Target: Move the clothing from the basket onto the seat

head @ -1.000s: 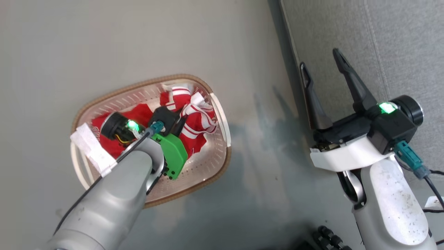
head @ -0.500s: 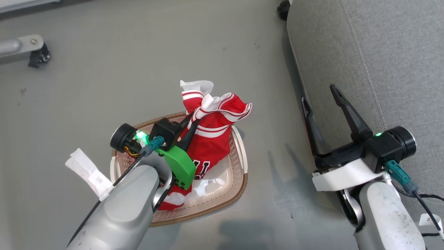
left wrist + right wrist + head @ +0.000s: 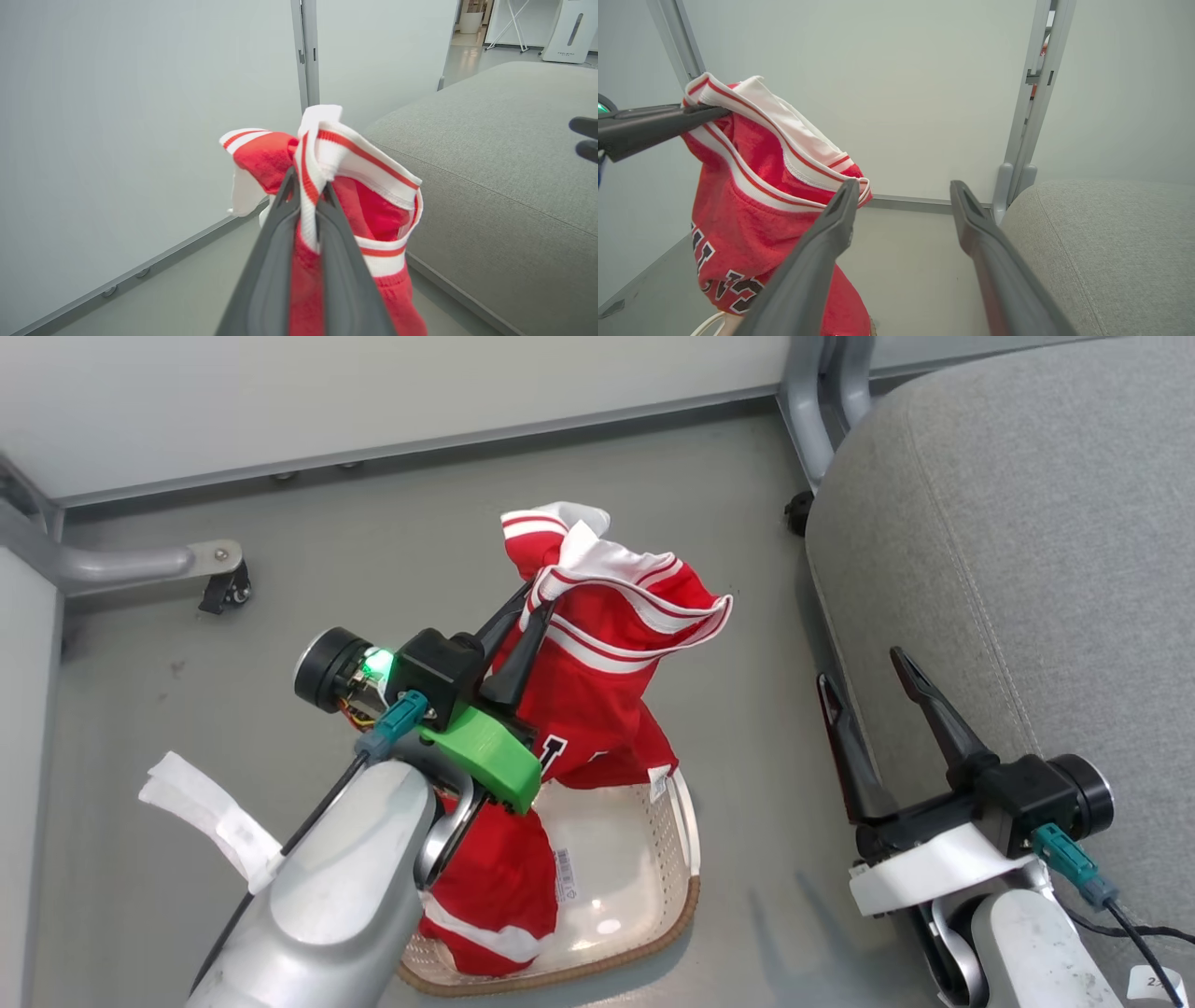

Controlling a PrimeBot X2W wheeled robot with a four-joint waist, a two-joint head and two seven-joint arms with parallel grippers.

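My left gripper (image 3: 532,607) is shut on the white-striped trim of a red garment with dark lettering (image 3: 607,681) and holds it up above the basket (image 3: 677,905); the same gripper (image 3: 306,184) pinches the trim in the left wrist view. The garment (image 3: 752,186) hangs from those fingers (image 3: 654,123), seen from the right wrist too. A second red garment (image 3: 495,896) droops inside the cream basket beside a paper label (image 3: 566,875). At the lower right my right gripper (image 3: 864,667) stands open, empty, over the edge of the grey seat (image 3: 1018,551).
A pale wall (image 3: 373,392) with a metal base rail runs along the back. A grey frame leg with a caster (image 3: 219,588) stands at the left, another post (image 3: 812,411) by the seat's corner. Grey floor (image 3: 747,709) separates basket and seat.
My left gripper has lifted the lettered garment out of the basket, higher than half a second ago. The head camera has tilted, bringing wall and seat into view.
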